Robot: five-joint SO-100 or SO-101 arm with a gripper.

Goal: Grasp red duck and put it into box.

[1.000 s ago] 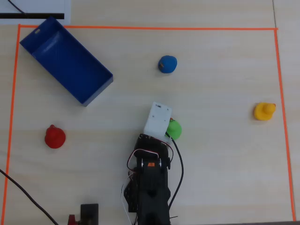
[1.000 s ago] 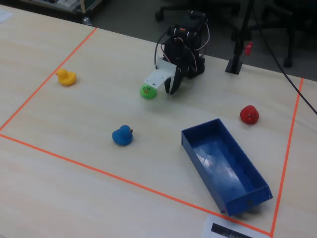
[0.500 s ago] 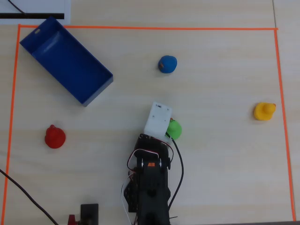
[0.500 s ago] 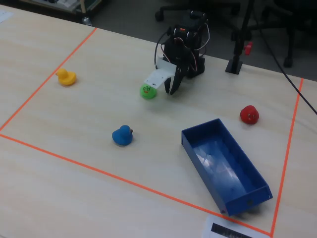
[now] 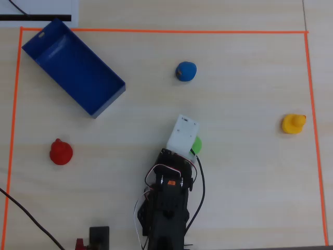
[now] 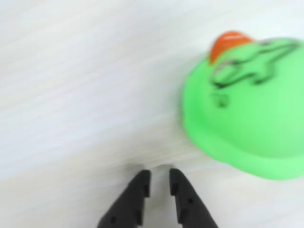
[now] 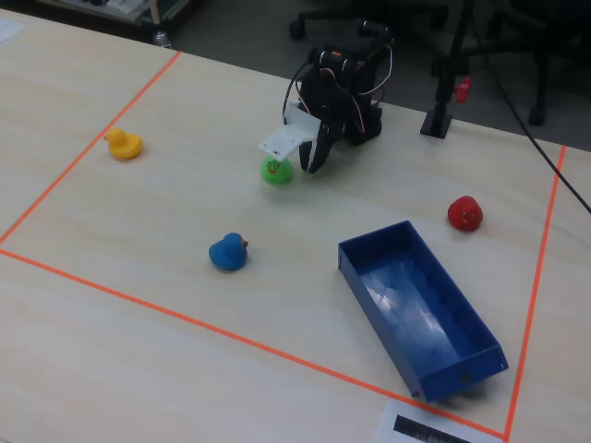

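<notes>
- The red duck [image 5: 61, 152] sits alone on the worktop [image 5: 244, 192] near the left edge in the overhead view, somewhat below the middle, inside the orange tape border [image 5: 156, 31]; nothing touches it.
- The blue box [image 5: 73, 66] lies open and empty in the top left corner in the overhead view, set at a slant, well apart from the red duck.
- The bare worktop lies between red duck and blue box; nothing stands in that stretch.
- The arm [image 5: 169, 195] rises from the bottom edge near the middle, far from the red duck.
- Its fingers [image 6: 157, 186] hang just above the worktop with only a narrow gap between them, holding nothing.
- A green duck [image 6: 247, 104] sits just beside the fingers, apart from them, partly under the arm's white camera block [image 5: 183, 134] in the overhead view.
- A blue duck [image 5: 186, 71] rests toward the top edge, above the arm.
- A yellow duck [image 5: 293, 124] sits near the right edge, beside the tape.
</notes>
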